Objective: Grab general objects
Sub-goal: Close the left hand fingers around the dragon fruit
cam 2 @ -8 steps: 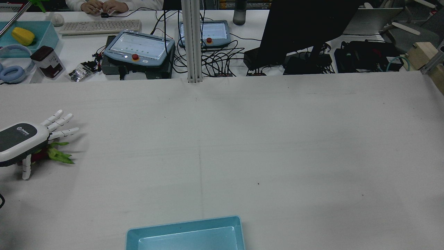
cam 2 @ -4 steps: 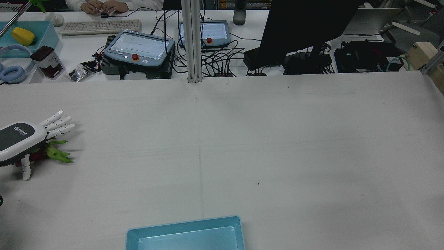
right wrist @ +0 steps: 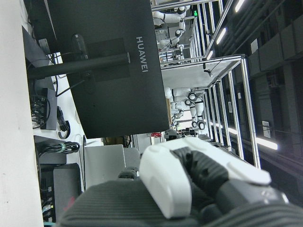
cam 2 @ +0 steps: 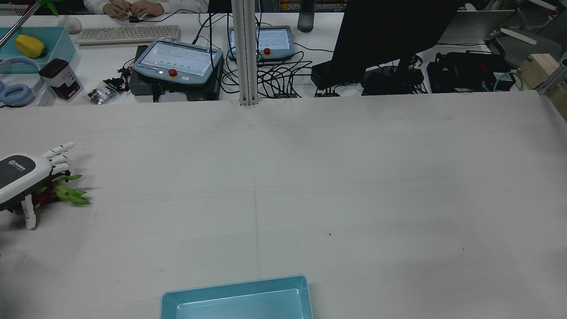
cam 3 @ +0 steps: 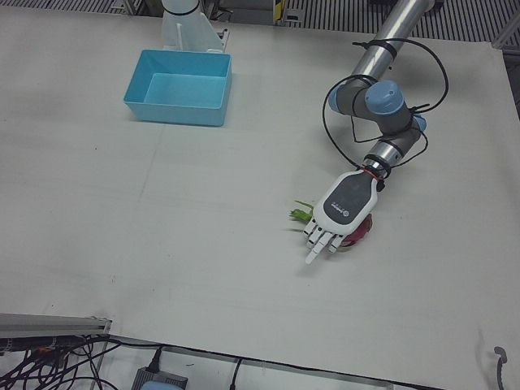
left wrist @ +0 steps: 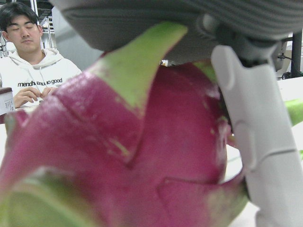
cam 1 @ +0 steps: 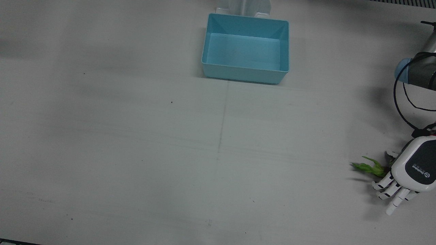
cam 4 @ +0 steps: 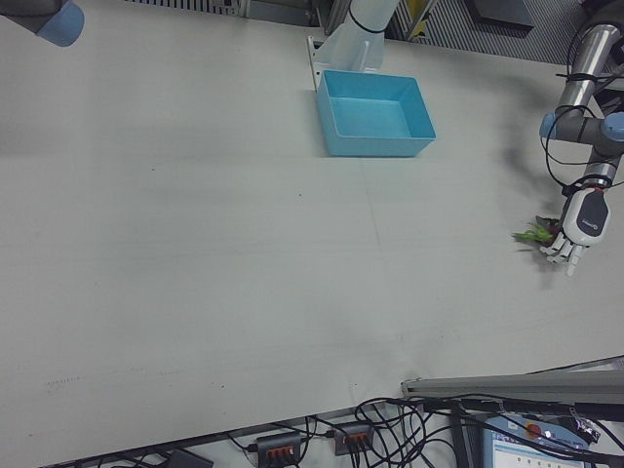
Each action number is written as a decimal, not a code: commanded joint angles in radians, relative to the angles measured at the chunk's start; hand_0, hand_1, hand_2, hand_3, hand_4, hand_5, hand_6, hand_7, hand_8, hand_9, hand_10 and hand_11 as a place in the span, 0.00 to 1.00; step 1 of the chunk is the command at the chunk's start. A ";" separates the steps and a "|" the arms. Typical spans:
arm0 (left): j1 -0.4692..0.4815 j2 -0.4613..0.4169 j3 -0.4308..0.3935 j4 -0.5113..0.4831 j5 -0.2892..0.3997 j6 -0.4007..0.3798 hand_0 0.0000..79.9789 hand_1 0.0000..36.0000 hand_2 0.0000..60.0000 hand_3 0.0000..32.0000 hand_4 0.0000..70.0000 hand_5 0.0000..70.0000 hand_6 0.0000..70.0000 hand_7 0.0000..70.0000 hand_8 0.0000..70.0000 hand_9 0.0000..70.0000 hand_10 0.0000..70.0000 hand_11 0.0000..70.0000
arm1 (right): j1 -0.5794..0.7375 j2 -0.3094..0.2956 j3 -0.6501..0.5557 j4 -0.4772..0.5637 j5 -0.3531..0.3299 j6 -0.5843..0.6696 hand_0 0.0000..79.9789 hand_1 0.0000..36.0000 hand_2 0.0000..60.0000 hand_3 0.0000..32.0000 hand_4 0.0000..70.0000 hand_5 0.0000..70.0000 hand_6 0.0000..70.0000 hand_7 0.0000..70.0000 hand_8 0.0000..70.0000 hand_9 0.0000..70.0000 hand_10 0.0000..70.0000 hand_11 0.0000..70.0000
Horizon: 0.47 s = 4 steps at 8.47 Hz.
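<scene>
A red dragon fruit with green leaf tips [cam 2: 60,193] lies on the white table at the far left of the rear view. My left hand [cam 2: 20,174] is palm-down on top of it, fingers curling closed around it, one still fairly straight, thumb [cam 2: 29,215] pointing down beside the fruit. The front view shows the hand [cam 1: 414,168] at the right edge with the leaves [cam 1: 369,167] poking out. In the left hand view the fruit [left wrist: 142,156] fills the frame under the palm, thumb [left wrist: 255,137] next to it. My right hand [right wrist: 189,184] shows only partly in its own view, off the table.
A light blue bin [cam 1: 243,73] stands at the robot's side of the table, middle; it also shows in the rear view [cam 2: 234,288]. A desk with teach pendants [cam 2: 177,62], cables and a monitor [cam 2: 390,31] lies beyond the far edge.
My left hand has slid left over the fruit, so more of the green leaves show. The fruit has barely shifted.
</scene>
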State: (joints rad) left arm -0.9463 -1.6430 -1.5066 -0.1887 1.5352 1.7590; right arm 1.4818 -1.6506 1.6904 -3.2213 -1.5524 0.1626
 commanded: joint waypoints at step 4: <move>0.004 0.041 0.017 -0.087 -0.099 0.050 0.52 0.69 1.00 0.00 0.52 1.00 0.62 1.00 0.70 0.79 0.89 1.00 | 0.000 0.000 0.000 0.000 0.000 0.000 0.00 0.00 0.00 0.00 0.00 0.00 0.00 0.00 0.00 0.00 0.00 0.00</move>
State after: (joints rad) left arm -0.9449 -1.6242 -1.5022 -0.2274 1.4747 1.7920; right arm 1.4818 -1.6506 1.6905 -3.2212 -1.5524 0.1626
